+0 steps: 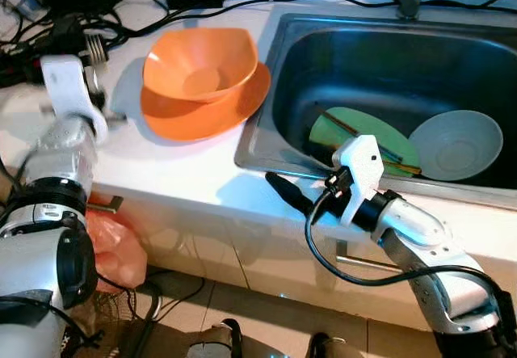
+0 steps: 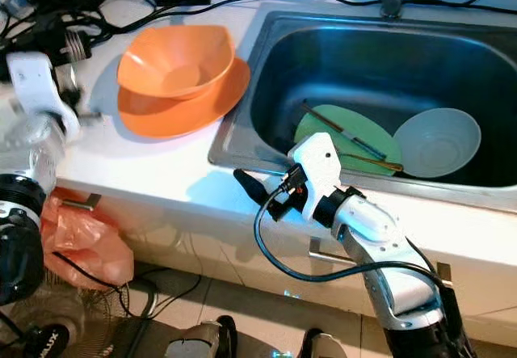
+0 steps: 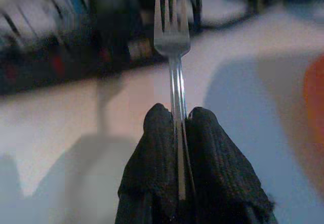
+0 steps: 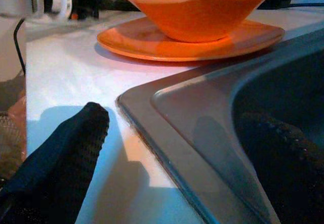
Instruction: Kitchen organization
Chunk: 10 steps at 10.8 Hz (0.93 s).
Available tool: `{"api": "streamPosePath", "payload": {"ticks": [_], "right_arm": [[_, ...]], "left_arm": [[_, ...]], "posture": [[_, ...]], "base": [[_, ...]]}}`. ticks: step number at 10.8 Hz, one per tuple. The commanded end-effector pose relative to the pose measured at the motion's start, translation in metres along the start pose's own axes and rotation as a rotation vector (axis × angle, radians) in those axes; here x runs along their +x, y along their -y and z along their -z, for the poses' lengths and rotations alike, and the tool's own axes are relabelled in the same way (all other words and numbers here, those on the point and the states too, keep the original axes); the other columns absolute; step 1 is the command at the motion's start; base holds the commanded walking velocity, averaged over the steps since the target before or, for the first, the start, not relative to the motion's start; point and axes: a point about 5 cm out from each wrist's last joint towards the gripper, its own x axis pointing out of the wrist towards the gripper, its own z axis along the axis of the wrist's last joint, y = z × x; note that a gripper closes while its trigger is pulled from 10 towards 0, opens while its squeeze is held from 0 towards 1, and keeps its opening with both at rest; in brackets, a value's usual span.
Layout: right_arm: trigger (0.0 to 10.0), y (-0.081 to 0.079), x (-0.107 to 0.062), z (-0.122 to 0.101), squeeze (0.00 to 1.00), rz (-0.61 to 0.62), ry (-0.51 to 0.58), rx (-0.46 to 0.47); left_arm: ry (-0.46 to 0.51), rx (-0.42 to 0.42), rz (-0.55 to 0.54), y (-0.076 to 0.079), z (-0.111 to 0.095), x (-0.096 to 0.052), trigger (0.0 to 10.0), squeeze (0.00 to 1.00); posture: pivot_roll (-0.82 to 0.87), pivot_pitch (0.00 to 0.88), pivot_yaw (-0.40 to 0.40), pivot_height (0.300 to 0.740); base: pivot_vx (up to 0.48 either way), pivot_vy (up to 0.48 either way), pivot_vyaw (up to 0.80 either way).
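A fork (image 3: pixel 172 37) is clamped nearly level in the left gripper (image 3: pixel 177 120), lifted off the counter (image 1: pixel 194 172) for sorting; the right gripper (image 4: pixel 177 143) is spread wide w/ nothing held, straddling the sink (image 4: pixel 202 113) edge nr the orange bowl (image 1: pixel 200 61).

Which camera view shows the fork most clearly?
The left wrist view: the fork stands sharp with four tines, pinched in the left claw. In the left eye view only its tines peek out behind the wrist.
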Motion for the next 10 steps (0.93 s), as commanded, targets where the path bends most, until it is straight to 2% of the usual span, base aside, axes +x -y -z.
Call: {"api": "streamPosePath", "payload": {"ticks": [1,2,4,5,6,7,8,9,10], "right_arm": [[10.0,0.001,0.001,0.002,0.46,0.010,-0.003,0.005],[10.0,0.004,0.002,0.000,0.45,0.032,0.006,0.000],[10.0,0.017,0.004,-0.007,0.38,0.122,0.053,0.010],[10.0,0.024,0.006,-0.013,0.35,0.163,0.095,0.038],[10.0,0.027,0.007,-0.019,0.32,0.177,0.129,0.068],[10.0,0.030,0.009,-0.026,0.06,0.185,0.181,0.133],[10.0,0.031,0.009,-0.031,0.00,0.188,0.217,0.181],[10.0,0.035,0.009,-0.042,0.00,0.185,0.309,0.319],[10.0,0.036,0.010,-0.051,0.00,0.163,0.379,0.442]], "left_arm": [[0.085,0.048,-0.024,-0.002,-0.011,-0.001,0.0,0.00],[0.343,0.148,-0.024,0.007,-0.050,-0.007,0.0,0.00],[0.591,0.200,0.060,0.036,-0.088,-0.022,0.0,0.00],[0.673,0.197,0.165,0.061,-0.096,-0.033,0.0,0.00],[0.706,0.193,0.248,0.080,-0.095,-0.040,0.0,0.00],[0.701,0.151,0.327,0.101,-0.087,-0.049,0.0,0.00],[0.695,0.131,0.373,0.113,-0.081,-0.055,0.0,0.00],[0.711,0.117,0.478,0.136,-0.073,-0.068,0.0,0.00],[0.718,0.104,0.542,0.150,-0.068,-0.077,0.0,0.00]], "posture": [[0.11,0.159,0.086,0.740],[0.11,0.160,0.080,0.740],[0.11,0.157,0.070,0.740],[0.12,0.153,0.068,0.740],[0.11,0.152,0.067,0.740],[0.11,0.149,0.065,0.740],[0.11,0.147,0.064,0.740],[0.10,0.145,0.061,0.740],[0.10,0.143,0.059,0.740]], "base": [[0.000,0.000,0.00],[0.000,0.000,0.00],[0.000,0.000,0.00],[0.000,0.000,0.00],[0.000,0.000,0.00],[0.000,0.000,0.00],[0.000,0.000,0.00],[0.000,0.000,0.00],[0.000,0.000,0.00]]}}
